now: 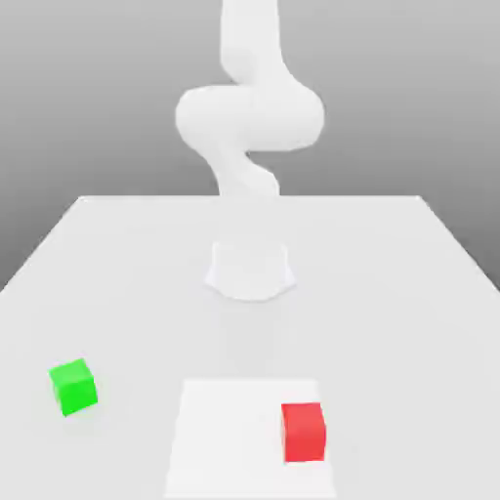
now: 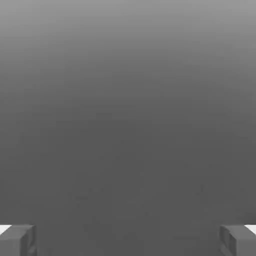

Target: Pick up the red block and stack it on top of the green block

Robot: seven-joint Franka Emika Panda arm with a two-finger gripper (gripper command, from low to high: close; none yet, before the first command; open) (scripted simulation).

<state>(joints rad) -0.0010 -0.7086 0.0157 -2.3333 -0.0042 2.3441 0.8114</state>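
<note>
Well, my tool (image 2: 128,240) stood with its two fingertips (image 2: 17,240) spread wide apart in the hand view, one at each lower corner, and nothing lay between them; beyond them I saw only a plain grey surface. In the exterior view my white arm (image 1: 249,117) rose from its round base (image 1: 251,270) at the middle of the white counter (image 1: 391,293), bending high above it at the far side.

The red block (image 1: 304,432) sat on the near part of the counter, a little toward the exterior view's right, resting on the right portion of a brighter white square patch (image 1: 225,439) that lay near the front edge. The green block (image 1: 73,386) sat on the counter toward the exterior view's left, slightly farther back than the red one and turned a bit at an angle. The two blocks were well apart, and my arm touched neither of them.
</note>
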